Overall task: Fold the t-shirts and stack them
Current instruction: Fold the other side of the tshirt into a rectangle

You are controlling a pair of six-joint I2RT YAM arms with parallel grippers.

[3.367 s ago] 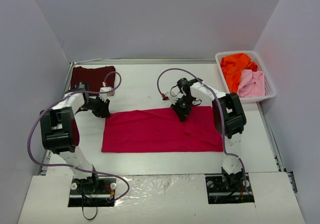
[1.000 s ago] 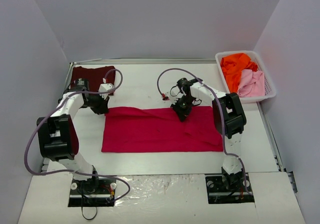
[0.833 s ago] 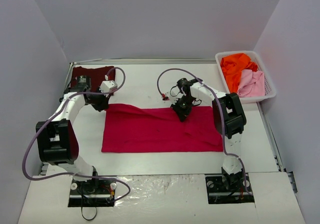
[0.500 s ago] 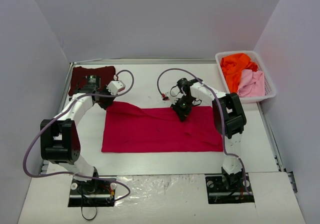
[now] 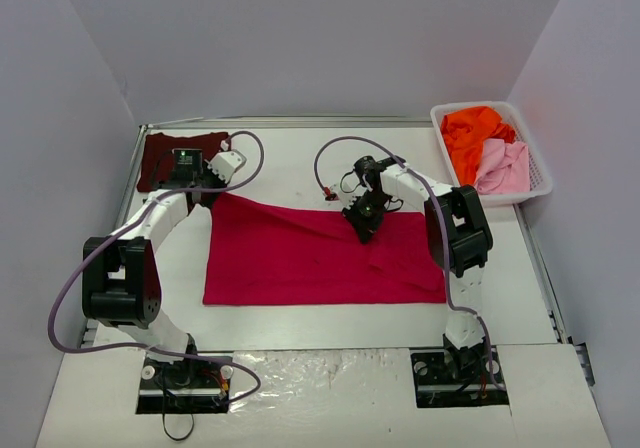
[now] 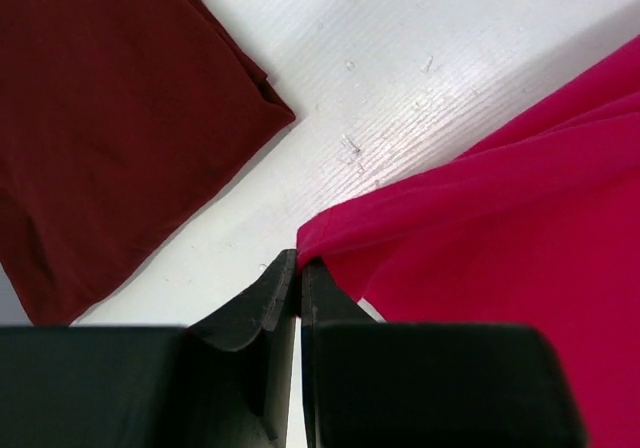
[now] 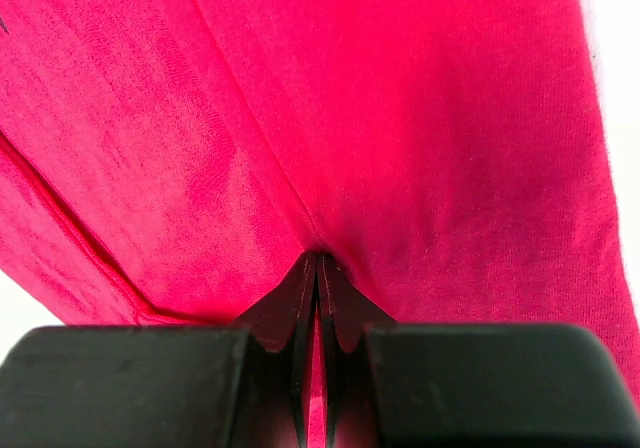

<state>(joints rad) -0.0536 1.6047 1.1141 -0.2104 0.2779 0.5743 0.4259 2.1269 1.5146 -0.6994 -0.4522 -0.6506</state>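
We have moved our left gripper [image 5: 208, 192] back toward the maroon shirt [image 5: 158, 156], dragging the red shirt [image 5: 320, 258]'s far-left corner with it. That far edge, straight before, now slants, and a diagonal ridge has risen across the cloth.

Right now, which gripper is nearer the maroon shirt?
Left. The left gripper pinches the crimson shirt at its far-left corner, just beside the maroon shirt. The right gripper pinches the crimson shirt mid-table, well to the maroon shirt's right.
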